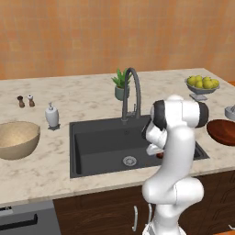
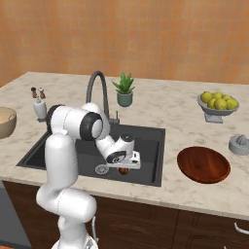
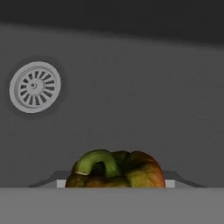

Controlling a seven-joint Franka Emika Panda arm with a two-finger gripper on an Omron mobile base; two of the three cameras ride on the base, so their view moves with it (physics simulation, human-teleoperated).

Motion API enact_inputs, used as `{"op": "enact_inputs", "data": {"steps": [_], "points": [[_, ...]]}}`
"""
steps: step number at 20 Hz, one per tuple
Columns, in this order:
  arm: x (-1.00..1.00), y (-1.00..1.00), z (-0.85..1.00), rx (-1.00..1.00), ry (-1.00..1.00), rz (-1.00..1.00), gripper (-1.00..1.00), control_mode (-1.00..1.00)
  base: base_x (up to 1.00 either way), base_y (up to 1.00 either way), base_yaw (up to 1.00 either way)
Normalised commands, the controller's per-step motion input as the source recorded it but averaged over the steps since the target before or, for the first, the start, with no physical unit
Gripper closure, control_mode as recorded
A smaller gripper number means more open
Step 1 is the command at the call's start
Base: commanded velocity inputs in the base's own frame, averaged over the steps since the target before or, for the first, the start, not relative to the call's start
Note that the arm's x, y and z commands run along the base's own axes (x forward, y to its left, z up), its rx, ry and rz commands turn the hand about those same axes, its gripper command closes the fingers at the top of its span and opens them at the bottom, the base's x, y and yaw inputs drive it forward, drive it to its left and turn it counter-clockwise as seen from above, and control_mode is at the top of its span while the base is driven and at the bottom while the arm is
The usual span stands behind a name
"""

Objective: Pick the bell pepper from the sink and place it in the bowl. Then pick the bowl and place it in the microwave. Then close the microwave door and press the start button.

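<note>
Gripper [image 2: 124, 169] is down in the sink [image 2: 146, 141], lower middle of frame, jaws closed on the bell pepper [image 3: 116, 170], drain [image 3: 35, 86] upper left.

My gripper [image 2: 124, 168] reached down into the sink [image 2: 146, 136], over the bell pepper [image 2: 124, 170], with the drain [image 2: 101, 169] just to its left. The faucet [image 2: 99, 92] stood behind the basin, the plant [image 2: 124, 90] beyond it. The bowl [image 2: 203, 164] sat on the counter [image 2: 165, 104] to the right, lemons [image 2: 219, 100] behind it.
</note>
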Motion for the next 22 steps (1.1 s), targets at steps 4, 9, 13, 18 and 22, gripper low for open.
{"op": "enact_inputs", "data": {"steps": [4,9,13,18,22], "points": [[-0.38,-0.49,1.00,0.00,-0.08,-0.07,1.00,-1.00,0.00,0.00,0.00],[-0.41,-0.32,1.00,0.00,-0.07,-0.01,1.00,-1.00,0.00,0.00,0.00],[-0.35,-0.50,1.00,0.00,-0.01,-0.05,1.00,-1.00,0.00,0.00,0.00],[-0.23,-0.66,1.00,0.02,0.00,-0.11,1.00,-1.00,0.00,0.00,0.00],[-0.19,-0.59,0.69,0.00,0.00,-0.12,1.00,-1.00,0.00,0.00,0.00]]}}
